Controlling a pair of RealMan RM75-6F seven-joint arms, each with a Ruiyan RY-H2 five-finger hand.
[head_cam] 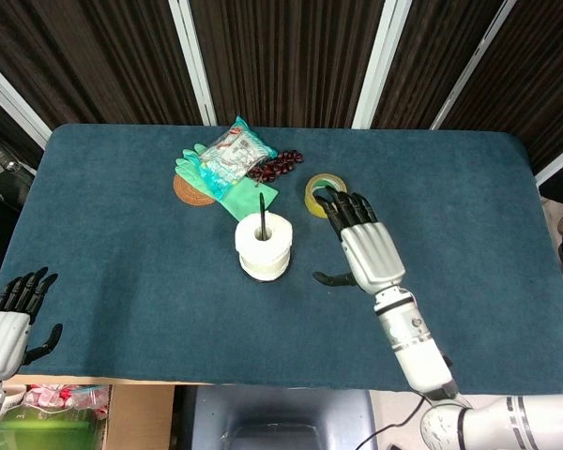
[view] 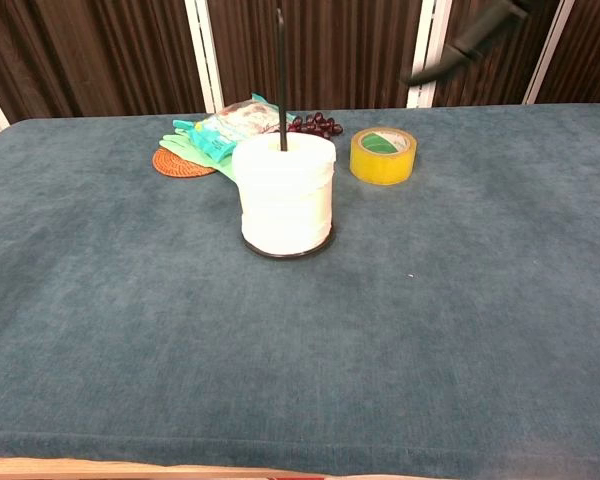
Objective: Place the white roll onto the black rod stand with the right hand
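Note:
The white roll [head_cam: 263,247] [view: 284,195] stands upright on the black rod stand, resting on the stand's ring base [view: 286,249]. The black rod [head_cam: 261,208] [view: 280,80] pokes up through the roll's core. My right hand [head_cam: 361,246] hovers to the right of the roll, apart from it, fingers spread and holding nothing; only its dark fingertips [view: 470,42] show at the top of the chest view. My left hand [head_cam: 7,319] rests open at the table's near left corner.
A yellow tape roll [head_cam: 321,192] [view: 383,155] lies just beyond my right hand. Behind the stand lie a green glove [head_cam: 227,188], a snack packet [head_cam: 235,152], dark grapes [head_cam: 277,165] and an orange coaster [head_cam: 188,189].

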